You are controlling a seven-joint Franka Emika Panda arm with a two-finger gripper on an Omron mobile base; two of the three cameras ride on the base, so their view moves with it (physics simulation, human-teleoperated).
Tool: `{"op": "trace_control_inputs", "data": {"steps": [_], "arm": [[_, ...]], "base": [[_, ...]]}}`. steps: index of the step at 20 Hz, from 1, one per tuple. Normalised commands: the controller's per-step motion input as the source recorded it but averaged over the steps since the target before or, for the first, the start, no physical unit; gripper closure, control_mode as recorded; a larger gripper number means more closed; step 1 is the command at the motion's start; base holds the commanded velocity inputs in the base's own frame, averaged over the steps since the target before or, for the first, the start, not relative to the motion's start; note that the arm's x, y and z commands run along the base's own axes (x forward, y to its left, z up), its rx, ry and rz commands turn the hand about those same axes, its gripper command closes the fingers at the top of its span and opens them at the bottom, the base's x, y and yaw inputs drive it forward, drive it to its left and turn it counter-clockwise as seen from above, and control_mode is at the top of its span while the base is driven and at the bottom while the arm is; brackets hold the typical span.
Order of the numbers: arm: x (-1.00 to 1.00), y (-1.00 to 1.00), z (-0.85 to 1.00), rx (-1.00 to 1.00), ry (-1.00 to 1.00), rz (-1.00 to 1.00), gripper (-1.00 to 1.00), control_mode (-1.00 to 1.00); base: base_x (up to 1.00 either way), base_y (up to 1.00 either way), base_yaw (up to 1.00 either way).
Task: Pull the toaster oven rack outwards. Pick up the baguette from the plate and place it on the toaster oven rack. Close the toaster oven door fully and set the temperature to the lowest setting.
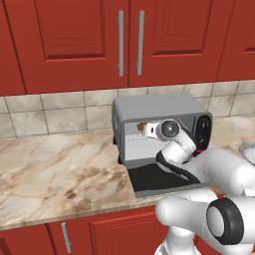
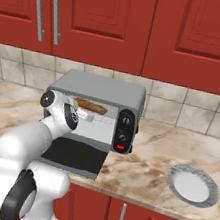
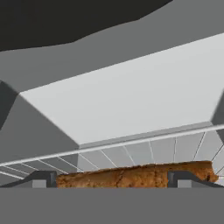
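Hand view: we've got the baguette [image 3: 131, 176] lying crosswise between our spread-open fingertips [image 3: 41, 179], on the toaster oven rack [image 3: 144, 151].

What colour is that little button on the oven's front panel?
Red; the button sits below the two black knobs, clearest in the right base view.

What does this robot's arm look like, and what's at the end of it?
The arm is made of glossy white rounded shells, with dark grey to black rings and round caps at its joints. A black trim panel curves along it near the wrist. The gripper ends in two small dark grey, blocky finger tips.
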Motion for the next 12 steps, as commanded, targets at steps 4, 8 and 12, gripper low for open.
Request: {"op": "trace_control_inputs", "data": {"steps": [4,8,12], "arm": [[-0.05,-0.11,0.68,0.0,0.01,0.06,-1.0,-1.0],[-0.2,-0.13,0.74,0.0,0.1,0.08,-1.0,-1.0],[-0.41,-0.15,0.76,0.0,0.16,0.04,-1.0,-1.0]], "base": [[0.0,0.0,0.0],[0.0,0.0,0.0],[0.0,0.0,0.0]]}}
